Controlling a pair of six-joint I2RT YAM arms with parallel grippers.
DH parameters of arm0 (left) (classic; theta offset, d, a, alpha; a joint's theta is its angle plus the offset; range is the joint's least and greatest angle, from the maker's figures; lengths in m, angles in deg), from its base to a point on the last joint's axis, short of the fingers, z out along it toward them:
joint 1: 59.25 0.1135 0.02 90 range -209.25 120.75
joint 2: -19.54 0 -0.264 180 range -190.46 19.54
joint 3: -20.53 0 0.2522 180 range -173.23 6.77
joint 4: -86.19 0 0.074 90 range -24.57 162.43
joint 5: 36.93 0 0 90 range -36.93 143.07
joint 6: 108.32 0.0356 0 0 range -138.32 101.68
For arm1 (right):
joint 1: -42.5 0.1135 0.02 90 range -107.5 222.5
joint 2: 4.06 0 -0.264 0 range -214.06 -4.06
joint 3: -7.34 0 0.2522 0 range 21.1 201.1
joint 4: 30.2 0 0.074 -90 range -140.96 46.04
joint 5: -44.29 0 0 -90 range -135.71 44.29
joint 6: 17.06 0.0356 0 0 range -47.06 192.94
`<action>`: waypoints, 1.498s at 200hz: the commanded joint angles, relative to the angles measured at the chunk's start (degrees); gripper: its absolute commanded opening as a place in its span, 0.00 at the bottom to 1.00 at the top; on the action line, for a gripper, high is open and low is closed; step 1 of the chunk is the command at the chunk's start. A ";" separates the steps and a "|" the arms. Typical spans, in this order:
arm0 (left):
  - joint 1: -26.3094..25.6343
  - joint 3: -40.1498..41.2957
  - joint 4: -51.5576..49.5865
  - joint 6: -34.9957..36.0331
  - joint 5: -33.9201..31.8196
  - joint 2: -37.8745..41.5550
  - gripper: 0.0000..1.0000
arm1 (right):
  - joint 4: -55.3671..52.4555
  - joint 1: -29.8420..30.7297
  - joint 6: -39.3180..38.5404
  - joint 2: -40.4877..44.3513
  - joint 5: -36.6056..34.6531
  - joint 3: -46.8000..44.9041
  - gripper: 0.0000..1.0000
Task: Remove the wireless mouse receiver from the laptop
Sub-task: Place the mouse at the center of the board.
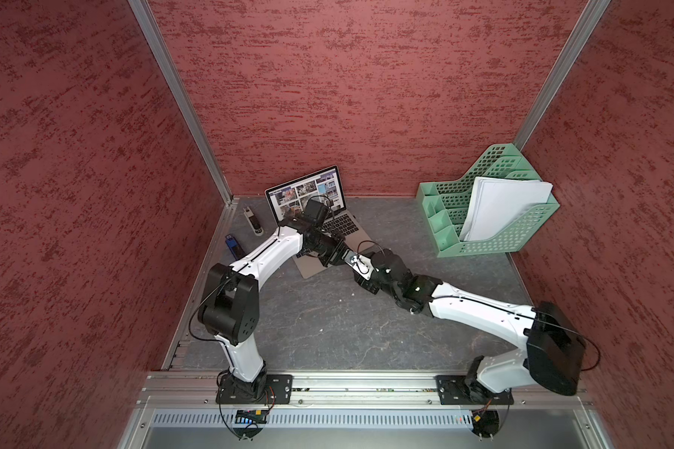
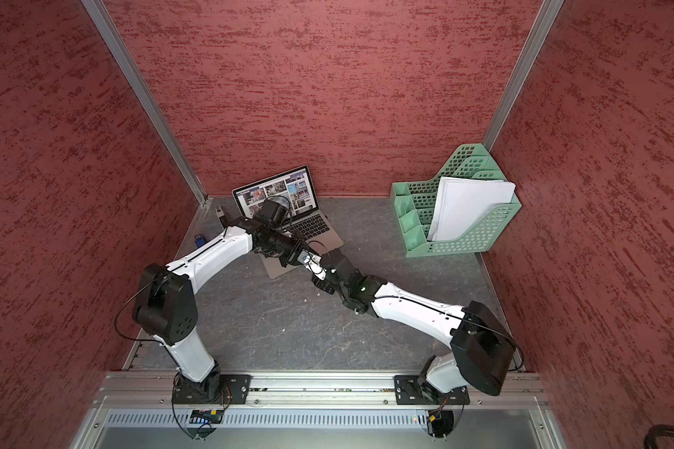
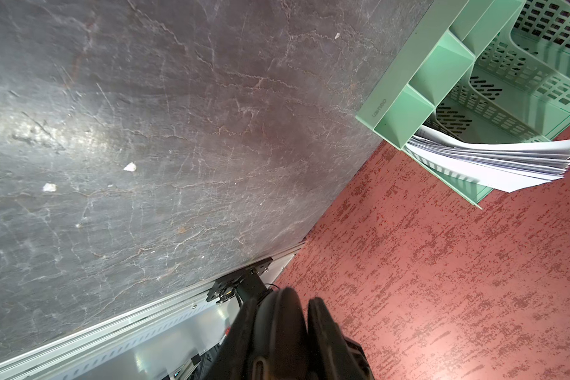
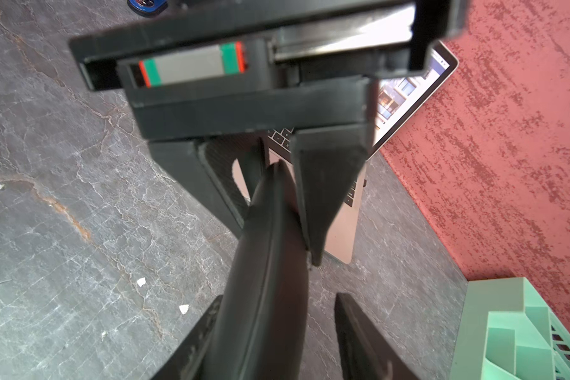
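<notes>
The silver-grey laptop [image 1: 313, 269] stands open at the back left, its screen [image 1: 308, 190] showing a grid of photos; it also appears in the right wrist view [image 4: 343, 227]. The wireless mouse receiver is a small black nub in the laptop's right edge. Over the laptop's front right corner my two grippers meet. My left gripper [image 3: 283, 304] is shut on a black oval mouse [image 3: 278, 324]. The mouse [image 4: 267, 263] reaches from the left gripper [image 4: 277, 230] into my right gripper [image 4: 280, 297], which is open. One right finger [image 4: 208, 329] lies against the mouse; the other [image 4: 352, 329] stands apart from it.
A green mesh file organizer [image 1: 495, 241] holding white paper stands at the back right. Left of the laptop lie a blue-and-black object [image 1: 232, 245] and a grey stapler-like item [image 1: 252, 221]. Red walls close in three sides. Small white scraps [image 4: 141, 282] dot the grey tabletop.
</notes>
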 commanded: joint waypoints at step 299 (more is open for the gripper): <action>-5.32 18.23 8.24 31.57 -53.23 31.33 1.00 | -29.41 -10.70 35.14 -7.91 62.14 2.09 0.00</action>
